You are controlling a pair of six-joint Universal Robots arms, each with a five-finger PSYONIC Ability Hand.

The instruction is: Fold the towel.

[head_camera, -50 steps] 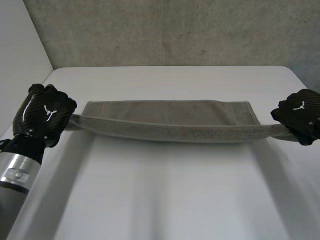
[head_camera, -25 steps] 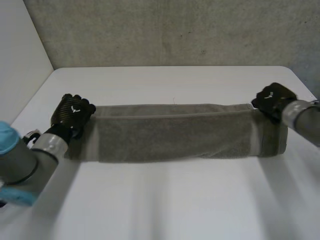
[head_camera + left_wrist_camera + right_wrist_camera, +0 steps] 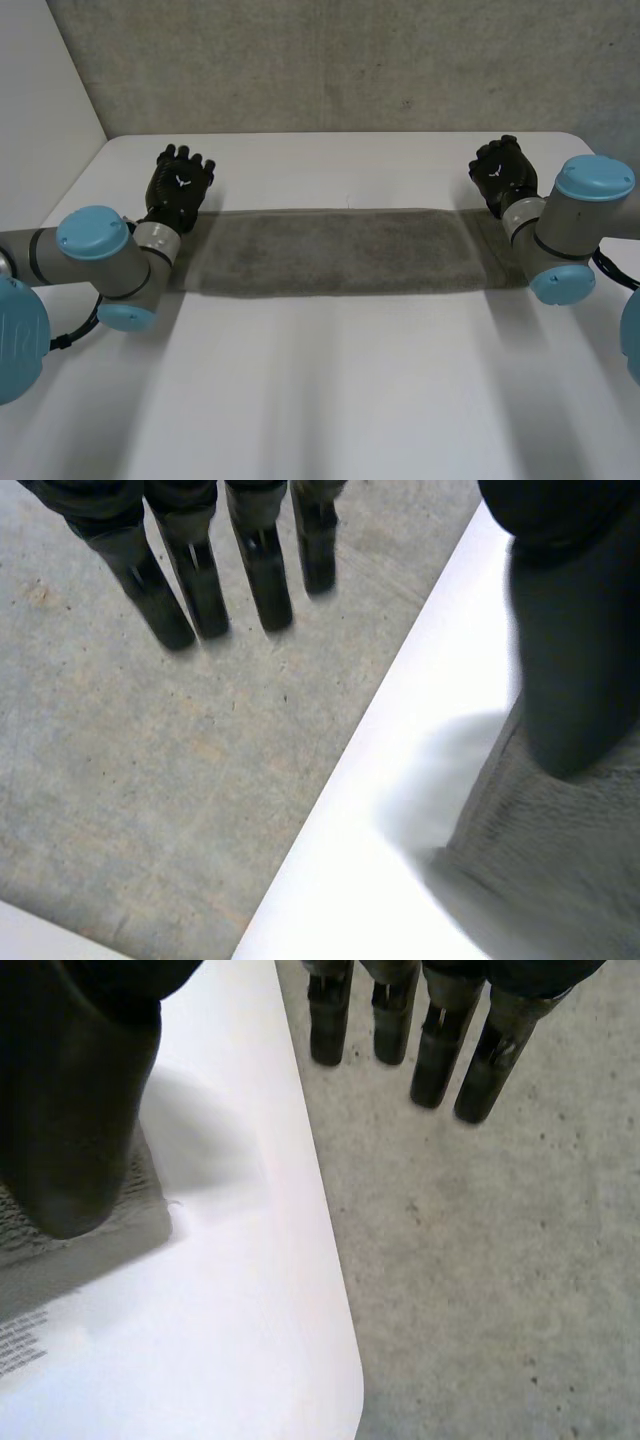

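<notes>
- At the towel's far left corner, the left hand point(image 3: 180, 185) has its fingers point(image 3: 262, 580) straight and spread, holding nothing. Its thumb point(image 3: 570, 660) sits low over the cloth's corner, and I can't tell whether it touches.
- Across at the far right corner, the right hand point(image 3: 505, 172) mirrors that. Its fingers point(image 3: 440, 1050) are straight, the palm is open, and the thumb point(image 3: 75, 1110) is above the towel's end with nothing pinched.
- Why there? My read is that a folded-over layer gets set down at the two ends of the far edge, and relaxed fingers suit a let-go.
- The towel point(image 3: 335, 250) lies flat as a long narrow band running left to right across the far half of the table point(image 3: 330, 400). It looks doubled over, so one fold seems done.
- The left arm point(image 3: 95, 250) crosses the band's left end and the right arm point(image 3: 580, 220) crosses its right end.
- Room is tight on the far side. The table's far edge is just beyond the fingertips, with the concrete wall point(image 3: 330, 60) behind, and the rounded far right corner sits close to the right hand.
- The near side has a wide stretch of bare tabletop. I'd judge that the safe way to pull back, with plenty of space for bringing one short end over to the other.
</notes>
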